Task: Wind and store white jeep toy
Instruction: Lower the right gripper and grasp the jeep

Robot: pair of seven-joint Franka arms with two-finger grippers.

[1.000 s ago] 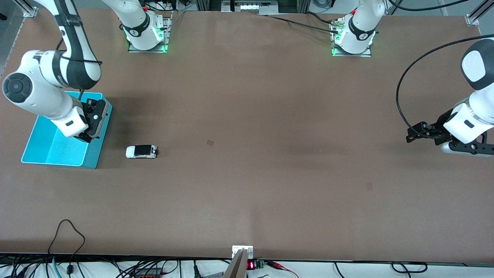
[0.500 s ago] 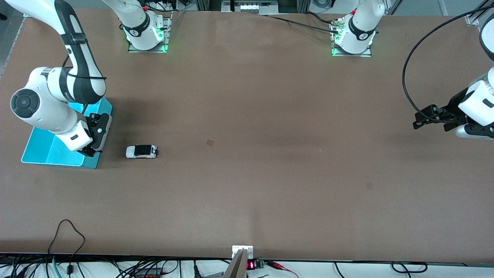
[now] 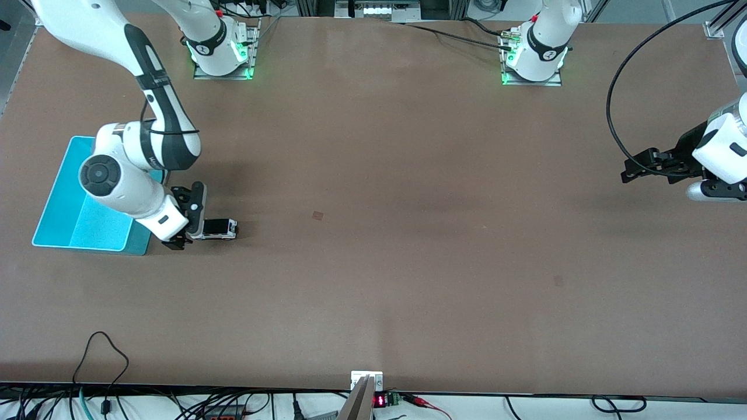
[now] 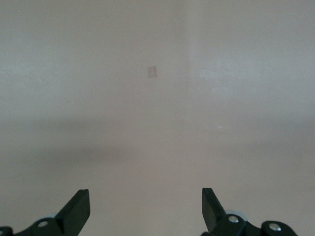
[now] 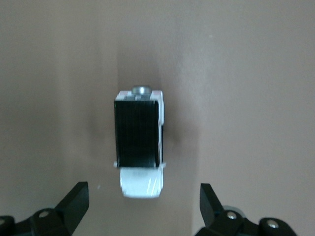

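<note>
The white jeep toy (image 3: pixel 220 228) (image 5: pixel 140 147), with a black roof panel, stands on the table beside the cyan bin (image 3: pixel 70 224), toward the right arm's end. My right gripper (image 3: pixel 188 224) (image 5: pixel 142 199) hangs open just over the jeep's white end, which hides that end in the front view. In the right wrist view the jeep lies just ahead of the fingertips, with nothing between the fingers (image 5: pixel 78 197). My left gripper (image 3: pixel 631 168) (image 4: pixel 146 204) waits open over bare table at the left arm's end.
The cyan bin's floor shows nothing in it where the right arm does not cover it. A small dark mark (image 3: pixel 317 215) (image 4: pixel 152 72) sits on the brown table near its middle. Cables run along the table edge nearest the camera.
The right arm swung from over the cyan bin across to the jeep, and its gripper now covers the jeep's white end. The left arm drew back slightly toward its end of the table.
</note>
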